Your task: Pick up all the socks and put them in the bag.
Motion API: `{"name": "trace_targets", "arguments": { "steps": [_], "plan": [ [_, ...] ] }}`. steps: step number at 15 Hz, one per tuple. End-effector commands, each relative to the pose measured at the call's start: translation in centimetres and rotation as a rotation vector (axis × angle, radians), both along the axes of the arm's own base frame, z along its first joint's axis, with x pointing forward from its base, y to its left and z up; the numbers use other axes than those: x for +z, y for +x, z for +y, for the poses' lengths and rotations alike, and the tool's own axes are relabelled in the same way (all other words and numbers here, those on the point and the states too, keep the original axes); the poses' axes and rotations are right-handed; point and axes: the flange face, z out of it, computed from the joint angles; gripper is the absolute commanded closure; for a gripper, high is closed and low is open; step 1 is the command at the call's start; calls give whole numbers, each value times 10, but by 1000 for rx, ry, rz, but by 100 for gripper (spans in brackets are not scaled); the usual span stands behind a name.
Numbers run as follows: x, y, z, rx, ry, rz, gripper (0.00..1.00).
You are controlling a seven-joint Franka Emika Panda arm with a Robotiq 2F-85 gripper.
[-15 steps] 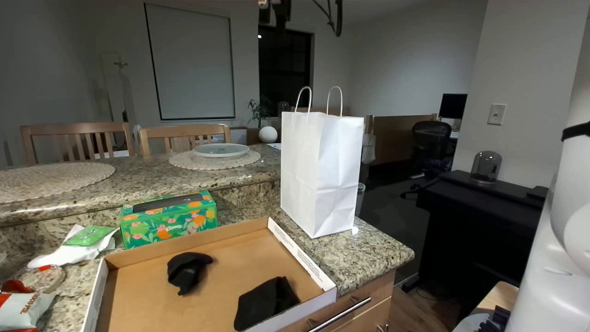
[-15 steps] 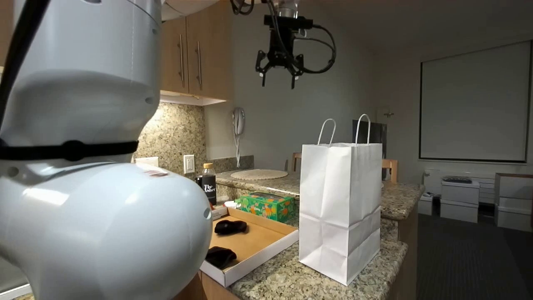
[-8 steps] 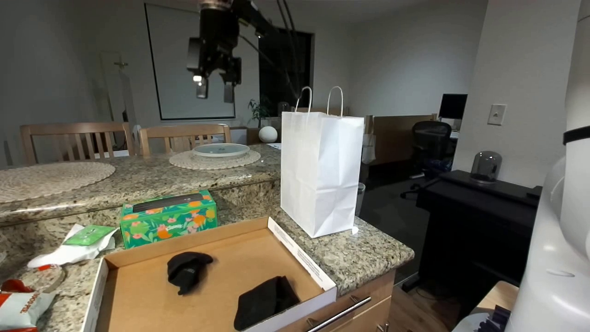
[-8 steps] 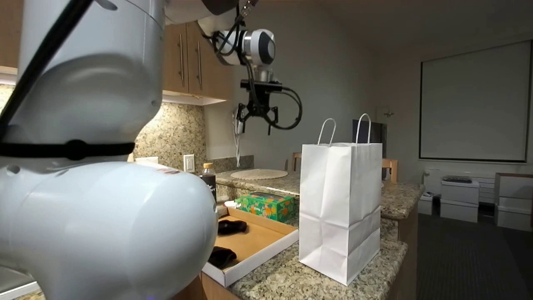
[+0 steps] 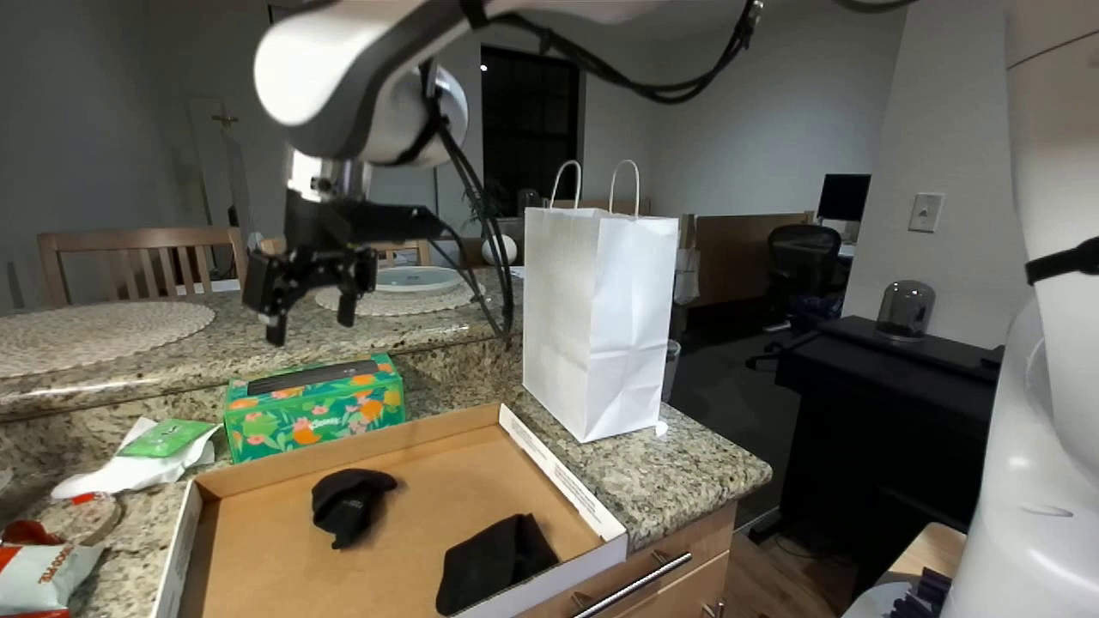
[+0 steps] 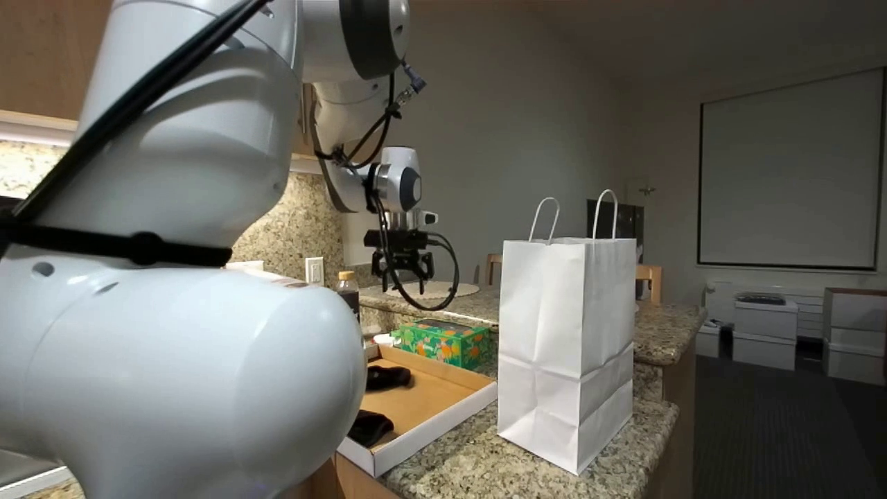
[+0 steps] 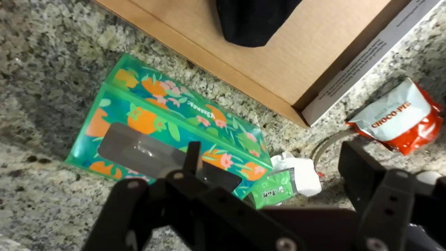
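- Both fingers of your gripper point down and stand spread wide, released.
- Your arm extends across high up, then bends down at the wrist, so that the gripper hangs above the tissue box and apart from it.
- Below, in the wrist view, one finger hides part of that floral tissue box, with a green packet near it.
- Next comes the shallow cardboard tray, where you have one black sock bunched into a crumpled clump with a faint pale mark.
- A second black sock, apart from the first, lies flatter and folded, just inside the tray's white wall.
- Farther on, beside the tray, your loop-handled white paper bag stands upright on the granite counter, its flat sides lightly creased (the inside is hidden from you in both exterior views).
- Farthest off, you can make out a wooden chair and a black office chair.
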Motion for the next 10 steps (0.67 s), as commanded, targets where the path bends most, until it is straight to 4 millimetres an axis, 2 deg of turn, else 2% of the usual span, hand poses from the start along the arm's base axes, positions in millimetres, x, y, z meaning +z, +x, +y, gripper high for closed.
{"name": "trace_targets", "arguments": {
  "steps": [1, 5, 10],
  "plan": [
    [-64, -35, 8, -53, -37, -71, 0],
    [-117, -57, 6, -95, -96, -24, 0],
    [-150, -63, 9, -96, -77, 92, 0]
  ]
}}
